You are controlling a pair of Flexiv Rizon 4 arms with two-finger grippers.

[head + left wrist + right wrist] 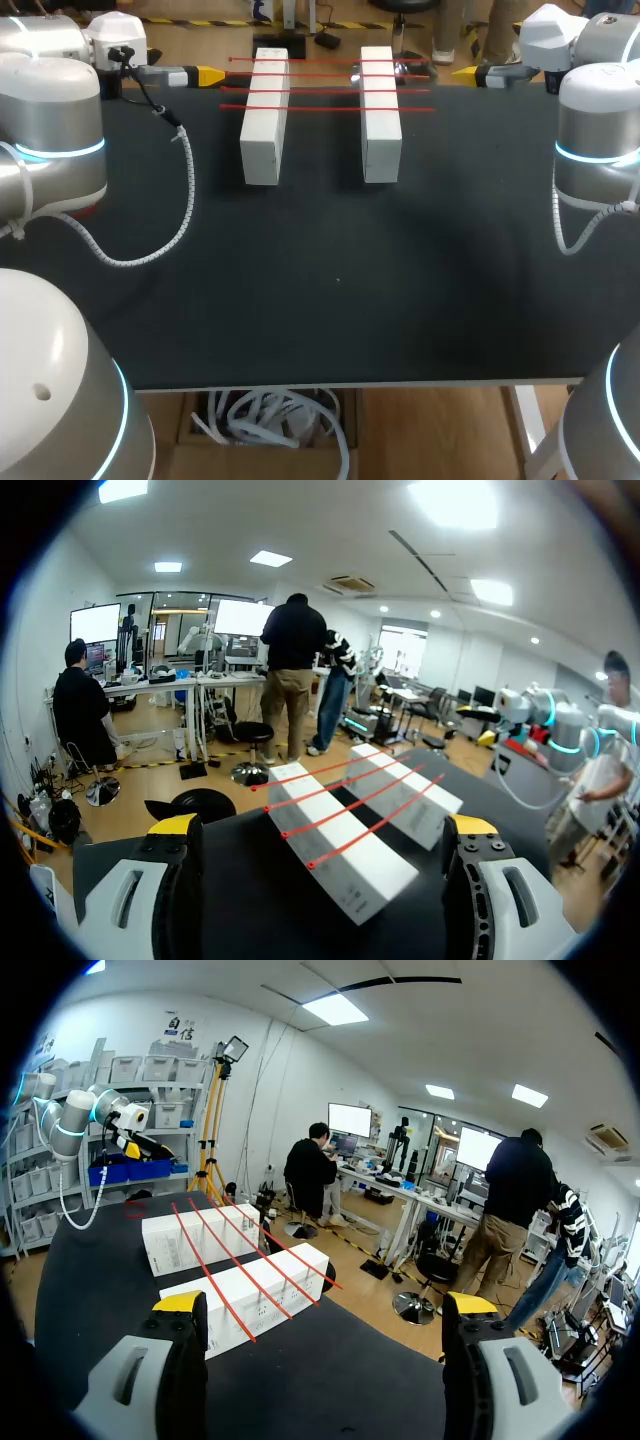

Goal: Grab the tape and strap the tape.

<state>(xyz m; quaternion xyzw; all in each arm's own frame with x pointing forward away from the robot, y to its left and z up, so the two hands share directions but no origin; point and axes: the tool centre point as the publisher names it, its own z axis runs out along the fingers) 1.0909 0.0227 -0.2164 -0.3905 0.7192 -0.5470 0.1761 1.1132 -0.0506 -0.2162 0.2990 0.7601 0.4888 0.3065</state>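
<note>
Tape (330, 90) is laid as four red strips across two white blocks (265, 130) at 12 o'clock on the table (320, 300), presumably bridged for gripping. Left gripper (212, 75) at 10 o'clock and right gripper (462, 73) at 2 o'clock are held with fingers spread apart, empty.

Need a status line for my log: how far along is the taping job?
Done, apparently: four red strips lie stretched across both white blocks. In hand: nothing; the left gripper and right gripper are open and empty, out to either side of the blocks. Left, probably: grabbing a strip and strapping it; neither gripper touches one yet. Whether the strips are stuck down, I cannot tell.
</note>
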